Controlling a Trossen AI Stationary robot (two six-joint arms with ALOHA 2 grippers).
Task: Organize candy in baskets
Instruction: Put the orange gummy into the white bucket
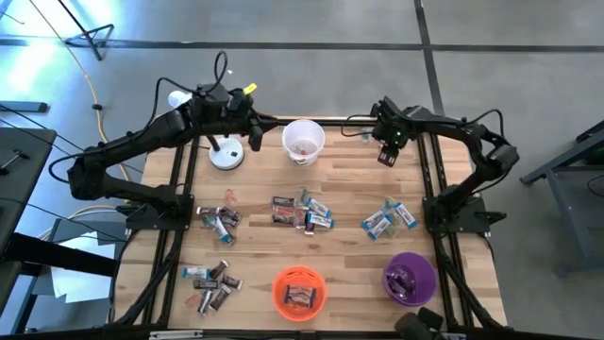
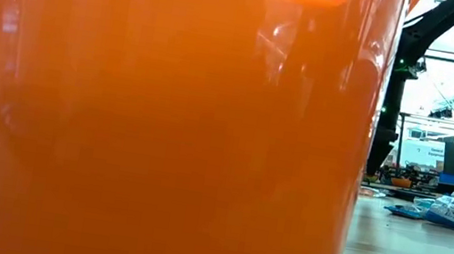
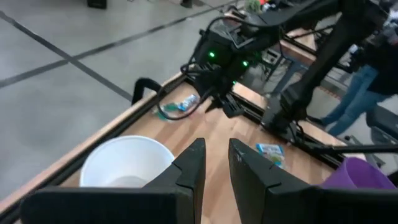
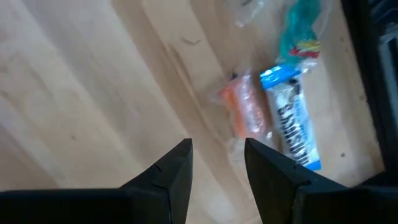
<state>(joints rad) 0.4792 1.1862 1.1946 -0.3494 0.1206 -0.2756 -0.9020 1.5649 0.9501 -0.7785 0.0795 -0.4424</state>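
Table (image 1: 349, 194): white basket (image 1: 303, 140) at far edge, centre; orange basket (image 1: 298, 291) and purple basket (image 1: 410, 278) at near edge, each w/ candy inside; loose candy (image 1: 302, 212) scattered mid-table. Left gripper (image 3: 216, 163) raised just beside white basket, fingers apart w/ narrow gap, nothing between. Right gripper (image 4: 217, 163) over far-right corner above blue-silver bar (image 4: 291, 118) and orange-wrapped piece (image 4: 244, 111), fingers apart, empty

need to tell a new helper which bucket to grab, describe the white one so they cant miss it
Start at the far edge of the wooden table, between the two arms. The white basket stands there, just right of the white desk lamp. Unlike the orange basket and purple basket on the near edge, it is white and stands alone at the back.
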